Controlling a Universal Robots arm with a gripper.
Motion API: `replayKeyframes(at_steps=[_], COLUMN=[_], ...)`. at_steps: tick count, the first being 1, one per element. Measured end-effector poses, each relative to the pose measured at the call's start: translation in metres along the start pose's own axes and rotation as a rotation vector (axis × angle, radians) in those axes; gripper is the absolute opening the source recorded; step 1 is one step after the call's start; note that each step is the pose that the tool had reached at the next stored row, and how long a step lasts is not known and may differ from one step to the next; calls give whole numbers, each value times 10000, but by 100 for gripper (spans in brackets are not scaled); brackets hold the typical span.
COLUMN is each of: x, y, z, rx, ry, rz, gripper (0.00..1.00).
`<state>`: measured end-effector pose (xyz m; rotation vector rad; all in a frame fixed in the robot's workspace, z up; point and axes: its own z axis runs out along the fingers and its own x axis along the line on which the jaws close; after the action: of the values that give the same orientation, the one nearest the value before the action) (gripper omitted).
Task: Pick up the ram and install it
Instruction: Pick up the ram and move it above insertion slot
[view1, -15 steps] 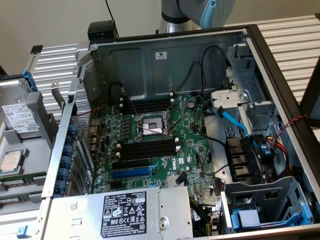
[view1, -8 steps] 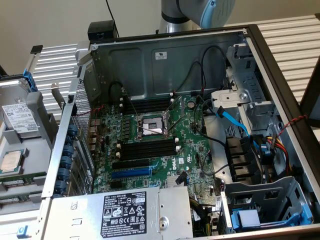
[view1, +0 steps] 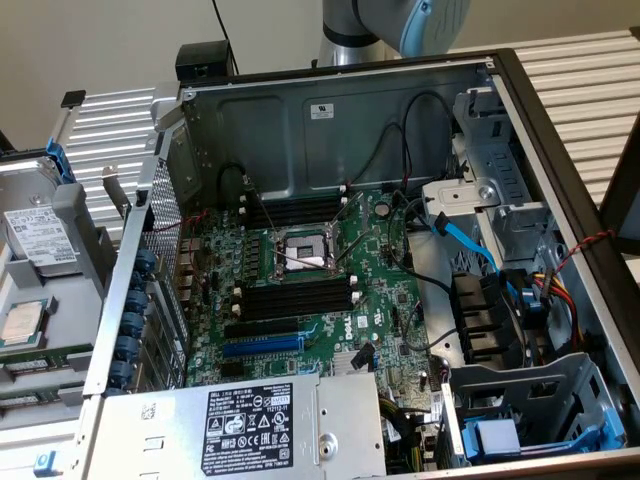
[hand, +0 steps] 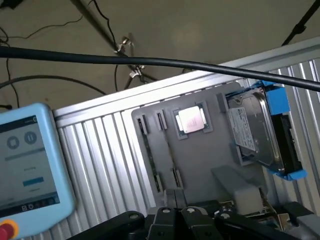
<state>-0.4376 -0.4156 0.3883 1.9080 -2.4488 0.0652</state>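
While long black memory slots (view1: 300, 298) on the green motherboard (view1: 330, 335) sit empty, ram isn't installed; end effector (hand: 175, 216) faces grey parts tray (hand: 200, 160), grip state: can't tell.

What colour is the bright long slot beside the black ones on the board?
The slot is blue; the exterior view shows it best.

Motherboard (view1: 330, 300) lies in the open case (view1: 330, 120); socket (view1: 305, 252) sits between two memory-slot banks (view1: 295, 297). Tray (view1: 75, 255) stands outside the case wall at the exterior view's left, carrying hard drive (view1: 40, 235) and processor (view1: 22, 325).
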Motion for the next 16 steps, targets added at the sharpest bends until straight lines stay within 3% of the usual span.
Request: replayKeyframes(at_steps=[7, 16], x=[-1, 2], y=[-1, 8], z=[1, 22], rx=[84, 105], ry=[10, -13], rz=[-1129, -1558], gripper=[11, 11])
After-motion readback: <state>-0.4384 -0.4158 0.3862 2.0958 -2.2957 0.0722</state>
